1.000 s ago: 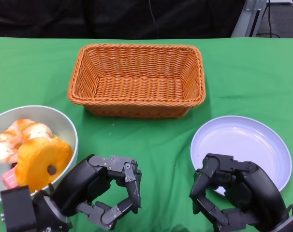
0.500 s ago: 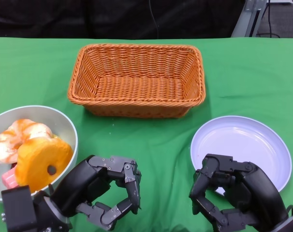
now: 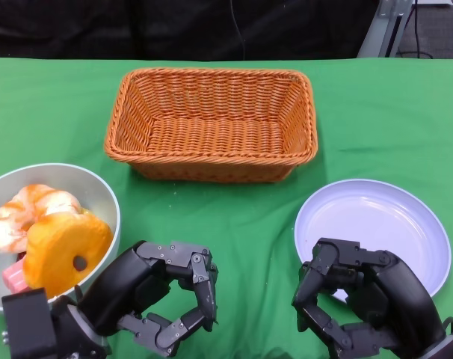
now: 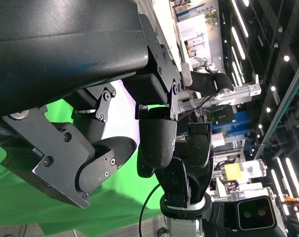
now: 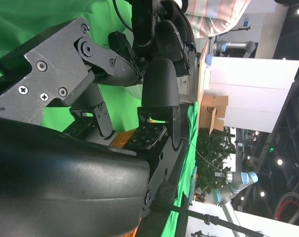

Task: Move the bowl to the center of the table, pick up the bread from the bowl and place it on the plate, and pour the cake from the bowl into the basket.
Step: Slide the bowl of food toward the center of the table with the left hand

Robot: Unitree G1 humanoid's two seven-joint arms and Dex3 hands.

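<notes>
Bowl [image 3: 107, 196], pale grey and round, sits at the table's left edge, not yet centred, holding orange ring-shaped bread [image 3: 64, 253], glazed cake [image 3: 28, 213] and a pink piece. Woven orange basket [image 3: 211, 123] waits behind; white plate [image 3: 376, 228] lies right. Left hand [image 3: 155, 295] and right hand [image 3: 353, 303] rest near, fingers curled, holding nothing. Green cloth [image 3: 395, 120] covers the table; a dark workshop lies beyond.

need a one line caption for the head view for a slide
Both hands, left and right, curled and holding nothing near the table edge; filled bowl at left, basket centre, plate at right.
</notes>
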